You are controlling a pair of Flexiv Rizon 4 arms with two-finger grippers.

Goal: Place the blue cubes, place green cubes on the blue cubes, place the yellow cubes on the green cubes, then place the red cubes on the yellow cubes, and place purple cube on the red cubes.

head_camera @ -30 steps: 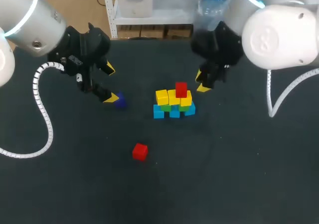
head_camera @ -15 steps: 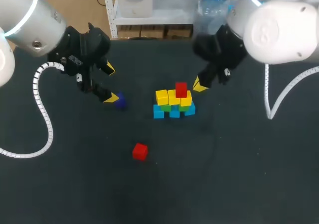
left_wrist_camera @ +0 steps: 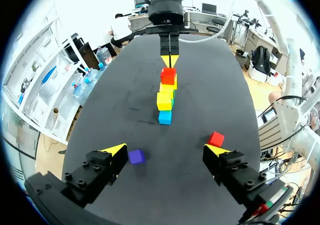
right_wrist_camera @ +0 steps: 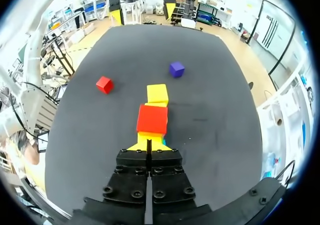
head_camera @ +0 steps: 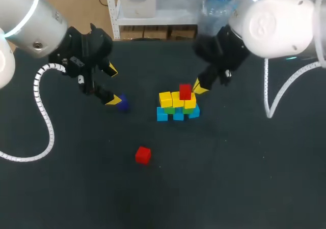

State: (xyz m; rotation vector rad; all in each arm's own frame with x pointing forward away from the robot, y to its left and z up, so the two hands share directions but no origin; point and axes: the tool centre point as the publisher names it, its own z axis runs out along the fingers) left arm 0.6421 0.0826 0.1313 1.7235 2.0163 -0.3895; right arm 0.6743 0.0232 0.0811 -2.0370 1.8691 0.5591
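A cube stack stands mid-table: blue cubes (head_camera: pixel 178 115) at the base, green cubes (head_camera: pixel 170 110) on them, yellow cubes (head_camera: pixel 165 98) above, and one red cube (head_camera: pixel 185 91) on top. My right gripper (head_camera: pixel 199 89) is shut and empty, its tips just right of that red cube (right_wrist_camera: pixel 152 119); in its wrist view the right gripper (right_wrist_camera: pixel 149 145) sits close in front of it. A loose red cube (head_camera: pixel 143 154) lies nearer the front. My left gripper (head_camera: pixel 112 85) stands open over the table's left, with the purple cube (head_camera: pixel 123 104) by its lower fingertip. In the left wrist view the purple cube (left_wrist_camera: pixel 136 156) lies near one finger of the left gripper (left_wrist_camera: pixel 165 150), and the loose red cube (left_wrist_camera: pixel 216 138) near the other.
A white coiled cable (head_camera: pixel 43 117) hangs from the left arm over the table's left side, and another cable (head_camera: pixel 275 99) hangs from the right arm. The dark tabletop (head_camera: pixel 229 178) spreads open in front of the stack.
My right gripper has shut its fingers and moved left toward the stack, ending beside the top red cube. The left arm and all cubes stay where they were.
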